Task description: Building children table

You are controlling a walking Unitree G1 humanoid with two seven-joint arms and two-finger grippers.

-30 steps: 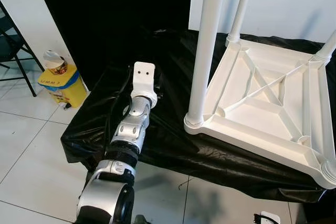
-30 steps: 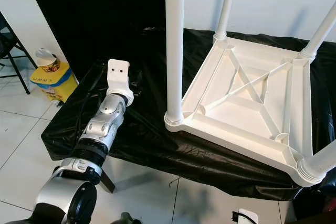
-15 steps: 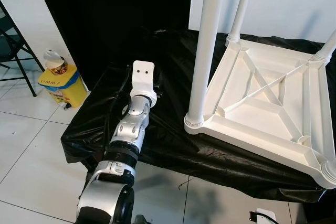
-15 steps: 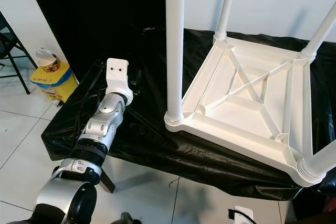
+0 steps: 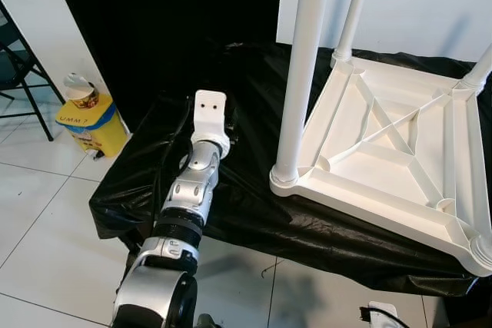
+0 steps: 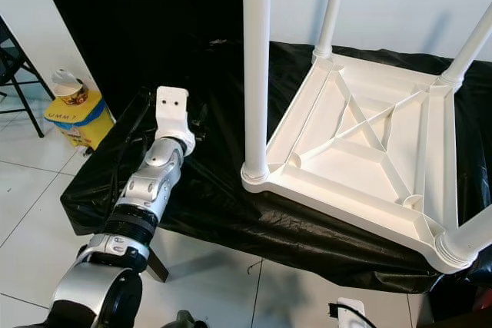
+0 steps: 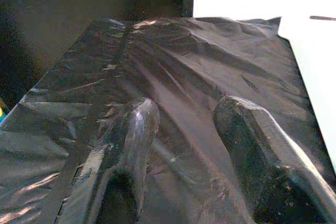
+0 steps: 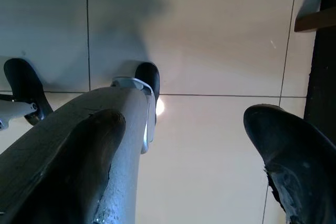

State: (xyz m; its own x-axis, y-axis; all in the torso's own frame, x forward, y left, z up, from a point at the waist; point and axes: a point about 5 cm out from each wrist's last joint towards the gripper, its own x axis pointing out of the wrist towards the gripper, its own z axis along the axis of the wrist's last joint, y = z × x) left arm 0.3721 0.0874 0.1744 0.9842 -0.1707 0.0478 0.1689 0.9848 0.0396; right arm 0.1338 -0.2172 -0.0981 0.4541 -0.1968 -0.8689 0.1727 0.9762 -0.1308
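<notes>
the white children's table (image 5: pixel 392 151) lies upside down on a low surface draped in black plastic sheeting (image 5: pixel 231 213), its ribbed underside facing up. it sits toward the right edge of the sheeting, with its nearest corner close to the front edge. white legs stand upright from its corners: the near left leg (image 5: pixel 300 74) rises from the corner closest to the middle of the sheeting, a far leg (image 5: pixel 352 9) stands behind it, and another leg (image 6: pixel 470 48) stands at the far right corner.

the left gripper (image 7: pixel 184 129) reaches out over the left part of the sheeting, well apart from the table. in the left wrist view its two black fingers (image 7: pixel 134 129) are spread moderately wide, with wrinkled black plastic showing between them; they hold nothing. whether the tips actually rest on the plastic cannot be told. the silver left arm (image 5: pixel 188 197) stretches forward from the front left corner of the sheeting.

the right gripper (image 8: pixel 194 145) hangs over pale floor tiles (image 8: pixel 210 40), its fingers (image 8: pixel 100 156) wide apart and empty.

a yellow bin (image 5: pixel 91 122) stands on the floor just beyond the left edge of the sheeting, with a folding chair (image 5: pixel 19 74) beside it.
</notes>
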